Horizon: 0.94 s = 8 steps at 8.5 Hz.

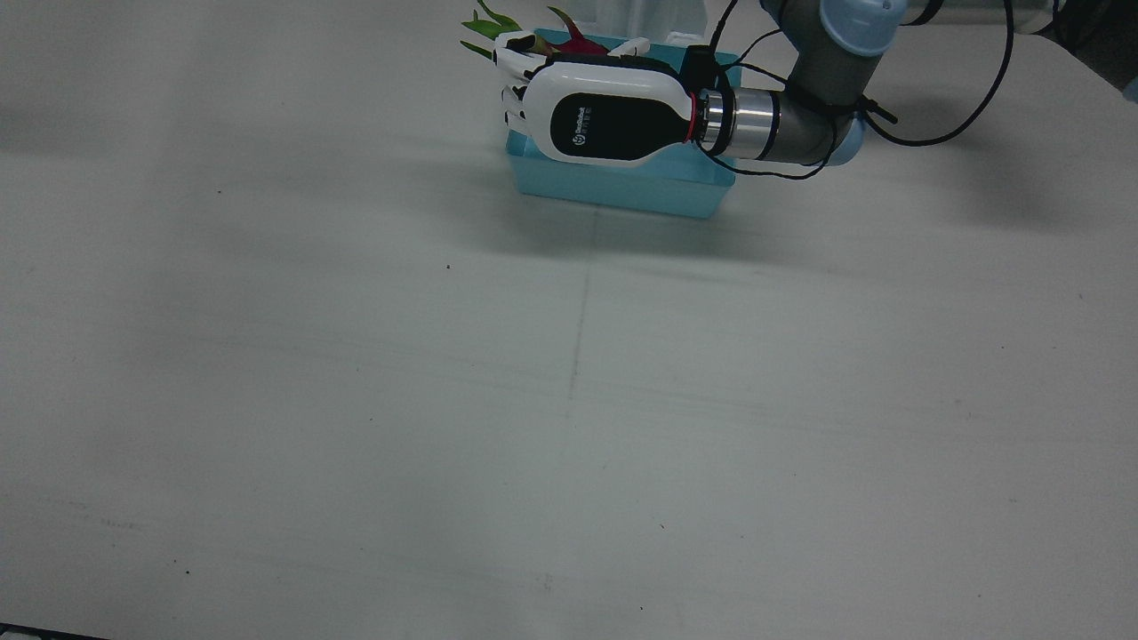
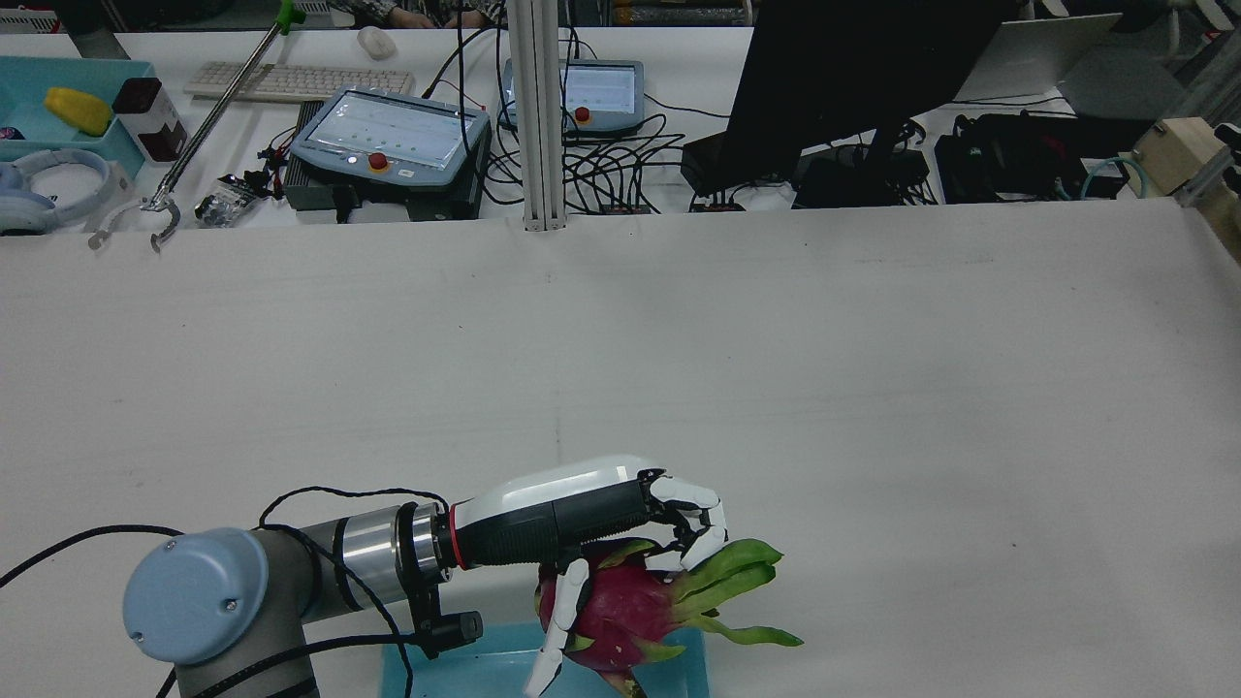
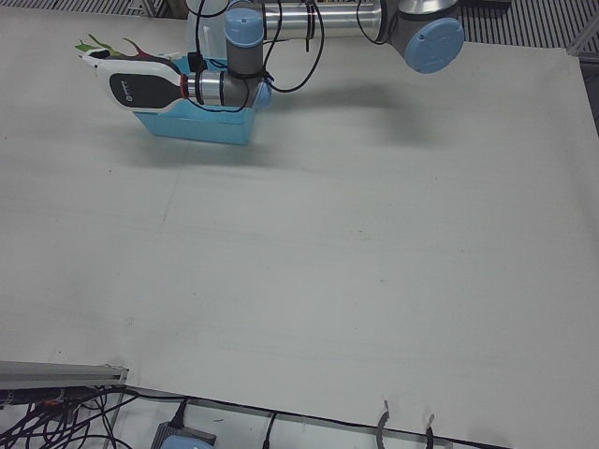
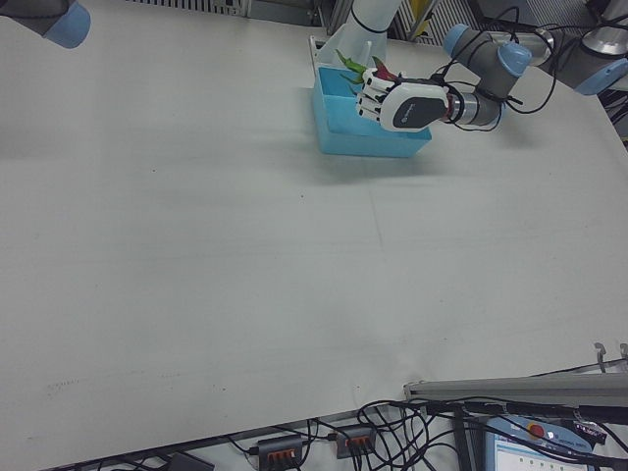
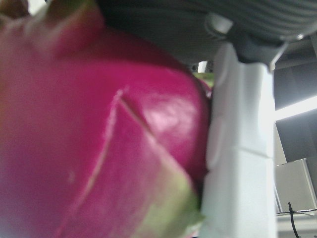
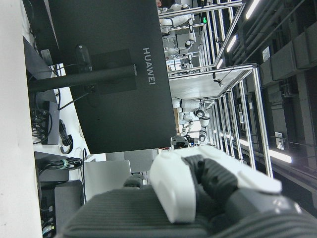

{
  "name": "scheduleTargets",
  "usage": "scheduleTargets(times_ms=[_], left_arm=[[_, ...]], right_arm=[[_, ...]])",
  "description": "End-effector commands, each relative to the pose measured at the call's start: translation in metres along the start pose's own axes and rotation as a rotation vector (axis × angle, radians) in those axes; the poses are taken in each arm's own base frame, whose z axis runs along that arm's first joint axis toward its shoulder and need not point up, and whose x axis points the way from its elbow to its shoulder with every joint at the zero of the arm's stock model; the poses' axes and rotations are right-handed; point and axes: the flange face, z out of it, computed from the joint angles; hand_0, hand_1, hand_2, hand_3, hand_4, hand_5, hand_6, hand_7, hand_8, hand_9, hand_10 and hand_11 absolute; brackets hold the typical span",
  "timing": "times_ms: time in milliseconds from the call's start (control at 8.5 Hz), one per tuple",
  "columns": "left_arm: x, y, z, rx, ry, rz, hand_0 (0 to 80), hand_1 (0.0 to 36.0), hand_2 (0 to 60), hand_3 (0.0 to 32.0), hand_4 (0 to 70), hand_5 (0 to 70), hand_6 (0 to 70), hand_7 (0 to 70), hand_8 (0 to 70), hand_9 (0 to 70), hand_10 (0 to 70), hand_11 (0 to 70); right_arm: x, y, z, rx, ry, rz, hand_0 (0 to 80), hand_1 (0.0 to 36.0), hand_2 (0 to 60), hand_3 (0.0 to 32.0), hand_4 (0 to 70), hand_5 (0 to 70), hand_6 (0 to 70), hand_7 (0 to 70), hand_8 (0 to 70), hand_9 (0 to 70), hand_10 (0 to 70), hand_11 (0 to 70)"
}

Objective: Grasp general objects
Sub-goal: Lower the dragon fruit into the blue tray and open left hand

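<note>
A pink dragon fruit point(image 2: 620, 606) with green leaf tips is in my left hand point(image 2: 582, 514). The hand's fingers are wrapped over its top and side. Hand and fruit are over the blue bin point(image 2: 465, 669) at the robot's edge of the table. In the front view the left hand point(image 1: 605, 120) covers most of the fruit, and only the leaf tips point(image 1: 493, 27) show past it. The left hand view is filled by the fruit's skin point(image 5: 99, 139) with a white finger point(image 5: 242, 148) pressed against it. My right hand point(image 6: 208, 183) shows only in part in its own view, away from the table.
The blue bin point(image 1: 622, 187) stands at the table's robot-side edge, near the middle. A black monitor point(image 2: 853, 68), control tablets point(image 2: 388, 131) and cables lie beyond the table's far edge. The right arm's elbow point(image 4: 59, 20) is at the right-front view's top left.
</note>
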Motion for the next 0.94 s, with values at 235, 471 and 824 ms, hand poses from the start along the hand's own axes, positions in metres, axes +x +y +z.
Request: scheduleTargets(times_ms=[235, 471, 824], left_arm=[[-0.05, -0.003, -0.093, -0.084, 0.008, -0.009, 80.0, 36.0, 60.0, 0.0, 16.5, 70.0, 66.9, 70.0, 70.0, 70.0, 65.9, 70.0], [-0.052, 0.002, -0.136, -0.11, 0.01, -0.001, 80.0, 36.0, 60.0, 0.0, 17.7, 70.0, 59.6, 70.0, 63.2, 70.0, 50.0, 70.0], [-0.07, 0.027, -0.122, -0.164, 0.013, -0.04, 80.0, 36.0, 60.0, 0.0, 12.9, 70.0, 33.0, 50.8, 30.7, 30.9, 23.0, 37.7]], right_arm=[[-0.001, 0.0, 0.0, -0.001, -0.003, 0.001, 0.0, 0.0, 0.0, 0.0, 0.0, 0.0, 0.0, 0.0, 0.0, 0.0, 0.0, 0.0], [0.0, 0.0, 0.0, 0.001, -0.002, 0.0, 0.0, 0.0, 0.0, 0.0, 0.0, 0.0, 0.0, 0.0, 0.0, 0.0, 0.0, 0.0], [0.0, 0.0, 0.0, 0.001, -0.002, 0.0, 0.0, 0.0, 0.0, 0.0, 0.0, 0.0, 0.0, 0.0, 0.0, 0.0, 0.0, 0.0]])
